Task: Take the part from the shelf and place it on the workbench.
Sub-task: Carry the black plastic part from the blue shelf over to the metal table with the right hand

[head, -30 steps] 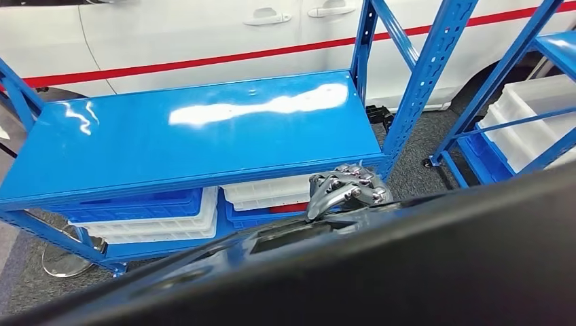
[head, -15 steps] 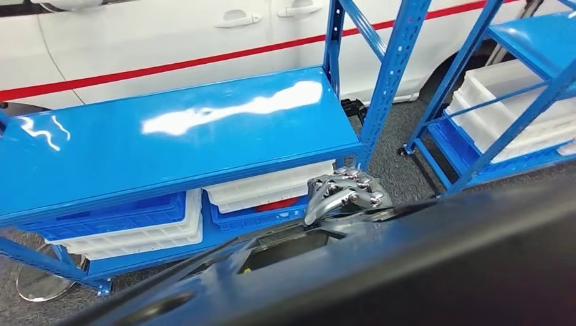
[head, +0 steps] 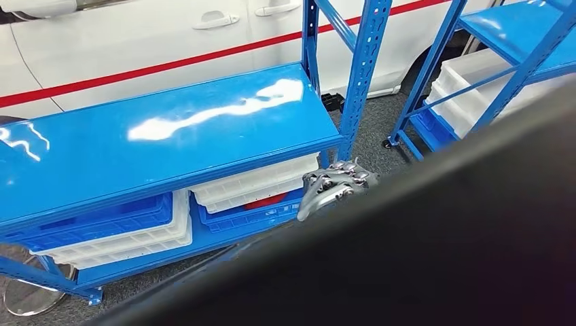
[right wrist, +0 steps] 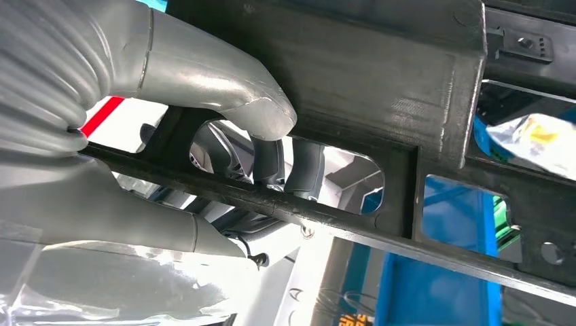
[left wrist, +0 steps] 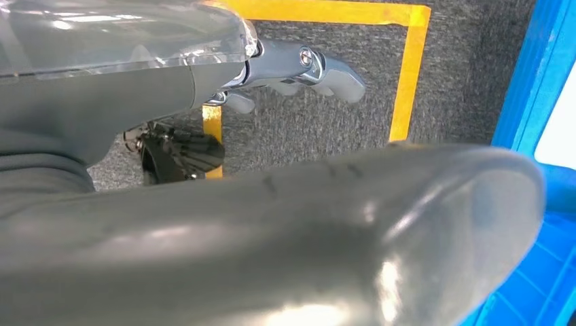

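One robot hand [right wrist: 224,156] around black part [right wrist: 380,88] bar

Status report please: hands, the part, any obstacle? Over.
Right hand grips black part. Left hand open over floor. Part carried, not yet set down. Blue rack ahead.
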You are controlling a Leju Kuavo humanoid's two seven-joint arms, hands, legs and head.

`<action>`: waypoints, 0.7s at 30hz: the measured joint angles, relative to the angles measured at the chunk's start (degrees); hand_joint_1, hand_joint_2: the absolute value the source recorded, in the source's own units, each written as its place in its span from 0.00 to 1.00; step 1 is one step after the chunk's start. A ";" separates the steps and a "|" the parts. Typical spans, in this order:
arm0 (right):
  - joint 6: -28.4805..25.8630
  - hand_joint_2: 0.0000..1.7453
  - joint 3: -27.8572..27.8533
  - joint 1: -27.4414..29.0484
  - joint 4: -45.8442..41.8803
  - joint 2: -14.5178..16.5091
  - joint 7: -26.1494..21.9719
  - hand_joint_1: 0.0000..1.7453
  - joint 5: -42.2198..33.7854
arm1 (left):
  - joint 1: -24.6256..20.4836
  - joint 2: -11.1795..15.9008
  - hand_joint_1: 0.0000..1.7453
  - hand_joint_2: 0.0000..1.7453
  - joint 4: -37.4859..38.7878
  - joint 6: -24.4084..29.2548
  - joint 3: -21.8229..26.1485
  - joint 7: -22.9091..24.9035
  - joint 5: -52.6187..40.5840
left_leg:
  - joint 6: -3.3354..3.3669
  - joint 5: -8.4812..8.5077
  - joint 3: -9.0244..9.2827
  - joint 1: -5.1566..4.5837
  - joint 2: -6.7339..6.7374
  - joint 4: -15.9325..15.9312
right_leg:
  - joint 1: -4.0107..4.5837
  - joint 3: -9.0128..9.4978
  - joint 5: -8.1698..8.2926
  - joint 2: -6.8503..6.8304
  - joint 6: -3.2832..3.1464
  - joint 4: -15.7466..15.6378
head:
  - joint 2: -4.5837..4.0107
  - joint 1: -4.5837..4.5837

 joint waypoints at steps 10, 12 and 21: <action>0.10 1.00 0.34 -0.54 0.33 -1.03 -0.92 0.99 -2.05 | -0.01 0.04 0.00 0.00 0.00 1.22 0.66 0.72 0.22 | 2.93 5.05 -4.93 -0.65 0.67 -0.90 | -0.07 -4.00 -10.15 0.42 1.81 15.04 | 0.00 -0.48; 0.27 1.00 0.36 -0.72 0.52 -1.16 -1.00 0.99 -2.52 | -0.02 0.03 0.00 0.00 0.00 1.34 0.83 0.86 0.27 | 2.71 5.85 -6.60 -0.69 0.67 -0.26 | -0.08 -0.13 -7.71 0.41 1.68 11.28 | 0.00 -0.47; 1.00 1.00 0.47 -2.52 1.01 -1.43 -0.91 0.99 -4.40 | 0.22 -0.22 0.00 0.00 0.00 2.06 1.37 1.04 0.33 | 0.05 3.68 -10.47 -0.31 0.33 4.44 | 0.11 5.05 -4.24 0.22 -1.12 -0.73 | 0.00 -2.01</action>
